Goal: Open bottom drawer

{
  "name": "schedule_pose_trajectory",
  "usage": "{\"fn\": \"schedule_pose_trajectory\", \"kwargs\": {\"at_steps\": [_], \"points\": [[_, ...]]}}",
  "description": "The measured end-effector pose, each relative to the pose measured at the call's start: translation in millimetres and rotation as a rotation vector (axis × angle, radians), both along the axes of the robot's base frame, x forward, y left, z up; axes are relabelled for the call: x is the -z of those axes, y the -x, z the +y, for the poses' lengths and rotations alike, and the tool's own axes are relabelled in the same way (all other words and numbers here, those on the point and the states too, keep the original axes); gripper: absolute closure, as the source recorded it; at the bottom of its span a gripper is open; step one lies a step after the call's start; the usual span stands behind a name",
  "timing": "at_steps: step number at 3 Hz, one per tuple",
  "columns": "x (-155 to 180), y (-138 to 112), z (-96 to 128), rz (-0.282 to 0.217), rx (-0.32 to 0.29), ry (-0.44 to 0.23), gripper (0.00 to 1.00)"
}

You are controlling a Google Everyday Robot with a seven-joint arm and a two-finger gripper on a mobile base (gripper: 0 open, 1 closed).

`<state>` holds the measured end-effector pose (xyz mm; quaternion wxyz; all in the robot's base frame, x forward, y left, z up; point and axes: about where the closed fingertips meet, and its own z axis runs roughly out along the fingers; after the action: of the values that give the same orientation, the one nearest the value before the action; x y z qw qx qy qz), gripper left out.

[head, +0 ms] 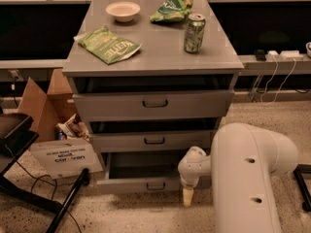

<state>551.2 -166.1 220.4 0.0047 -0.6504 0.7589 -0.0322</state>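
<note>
The bottom drawer (141, 183) is a slim grey front with a small dark bar handle (155, 185), the lowest of three in a grey cabinet. It stands pulled out toward me, and part of its shallow tray (146, 161) shows. My gripper (188, 196) hangs below the white wrist at the drawer's right front corner, a pale tip pointing down near the floor. My large white arm (248, 178) covers the drawer's right end.
The middle drawer (154, 141) and top drawer (154, 103) stand slightly out. The cabinet top (160, 47) carries a bowl (123, 10), two green chip bags (108, 44) and a green can (194, 33). A cardboard box (41, 108), a white sign (65, 157) and a black chair base (29, 178) stand left.
</note>
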Motion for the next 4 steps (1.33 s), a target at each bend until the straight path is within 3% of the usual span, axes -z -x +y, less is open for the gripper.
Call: {"fn": "schedule_pose_trajectory", "kwargs": {"at_steps": [1, 2, 3, 4], "points": [[9.4, -21.7, 34.8, -0.042, -0.079, -0.072, 0.0], [44.3, -30.3, 59.5, 0.015, -0.137, -0.093, 0.0], [63.8, -20.4, 45.9, 0.112, -0.13, -0.03, 0.21], [69.4, -5.4, 26.9, 0.178, -0.095, 0.013, 0.44]]}}
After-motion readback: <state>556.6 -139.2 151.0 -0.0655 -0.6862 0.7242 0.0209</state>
